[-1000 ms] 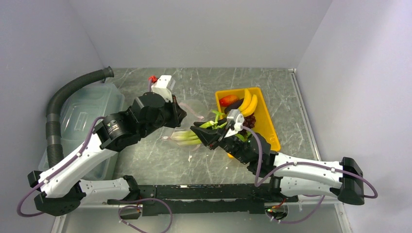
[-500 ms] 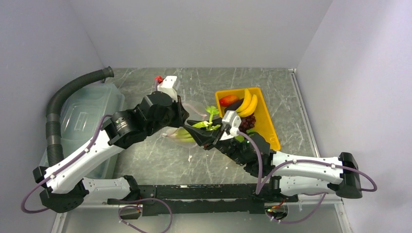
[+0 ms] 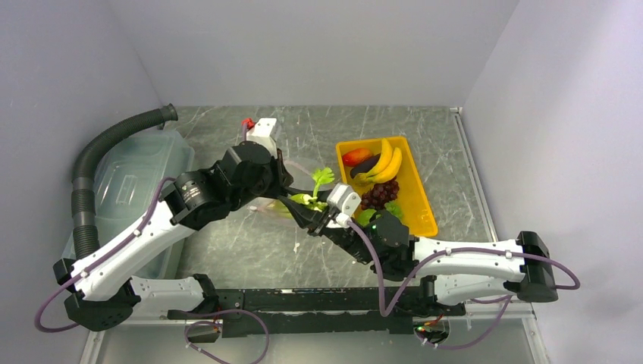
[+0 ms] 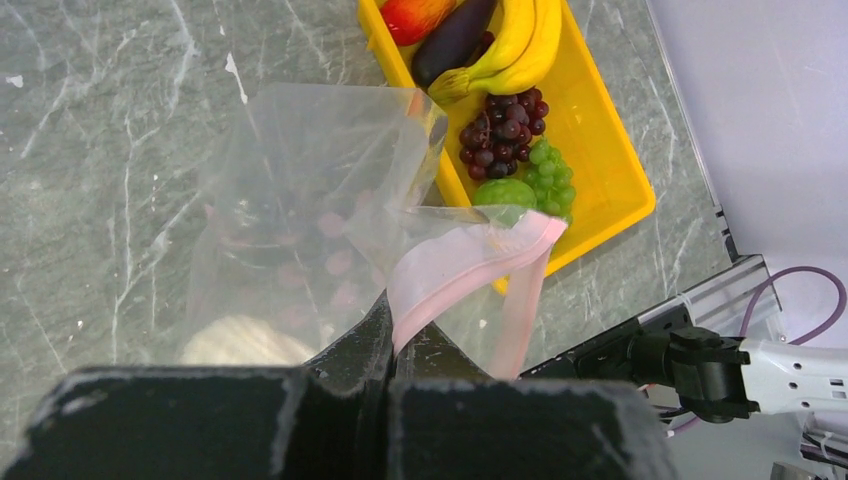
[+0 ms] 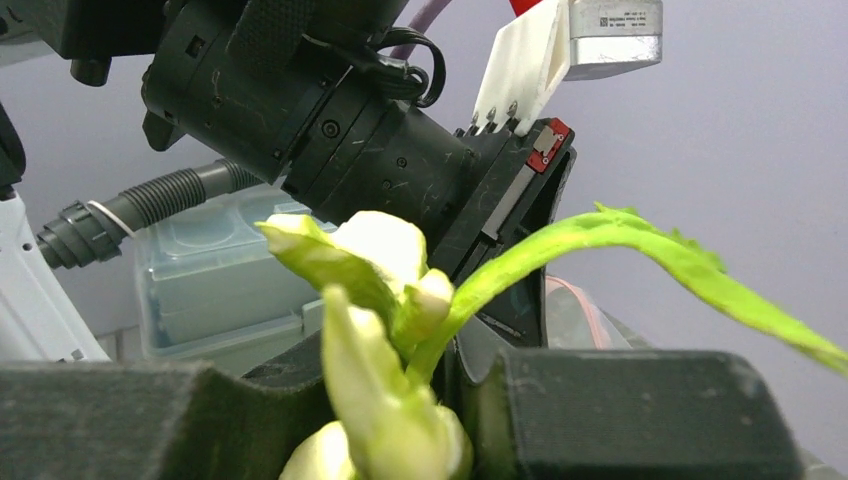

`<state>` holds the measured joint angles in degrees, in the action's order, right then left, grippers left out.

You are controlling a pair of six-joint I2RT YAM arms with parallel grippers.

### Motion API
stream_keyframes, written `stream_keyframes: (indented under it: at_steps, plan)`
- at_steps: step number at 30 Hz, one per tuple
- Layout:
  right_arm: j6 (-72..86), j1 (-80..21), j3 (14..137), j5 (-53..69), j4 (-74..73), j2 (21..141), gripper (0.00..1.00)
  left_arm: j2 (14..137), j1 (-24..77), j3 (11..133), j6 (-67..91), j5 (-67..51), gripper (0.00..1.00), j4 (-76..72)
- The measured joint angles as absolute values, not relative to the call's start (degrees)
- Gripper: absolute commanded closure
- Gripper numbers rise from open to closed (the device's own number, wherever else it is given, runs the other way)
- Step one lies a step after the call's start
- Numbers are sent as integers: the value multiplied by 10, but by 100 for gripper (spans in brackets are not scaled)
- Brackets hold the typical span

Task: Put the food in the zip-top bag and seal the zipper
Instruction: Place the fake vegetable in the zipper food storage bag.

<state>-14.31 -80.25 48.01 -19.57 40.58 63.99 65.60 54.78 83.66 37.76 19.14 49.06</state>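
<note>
Right now the left gripper is closed narrow on the zipper. It holds the pink strip up, so the bag hangs open over the middle of the counter, between the bin at the left edge and the tray nearer the right edge. The right gripper is clamped on the celery. The long axis of the celery runs from this gripper toward the left and far side, so its pale end points at the left gripper and the bag mouth just beside it. Whether the tip is already inside the mouth, I cannot tell. I judge that the coming move is a push along this axis into the opening. The bananas and grapes lie in the tray.
</note>
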Motion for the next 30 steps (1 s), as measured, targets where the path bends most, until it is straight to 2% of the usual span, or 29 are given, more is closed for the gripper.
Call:
stream_keyframes:
  at_steps: [13,23,30]
  plan:
    - [-171,-812,472,-223,415,644,100,656,548,841,377,192,100,505]
    - [-185,-819,472,-279,315,640,100,655,547,860,376,200,100,509]
    - [-192,-820,472,-286,309,639,100,654,547,861,375,197,100,509]
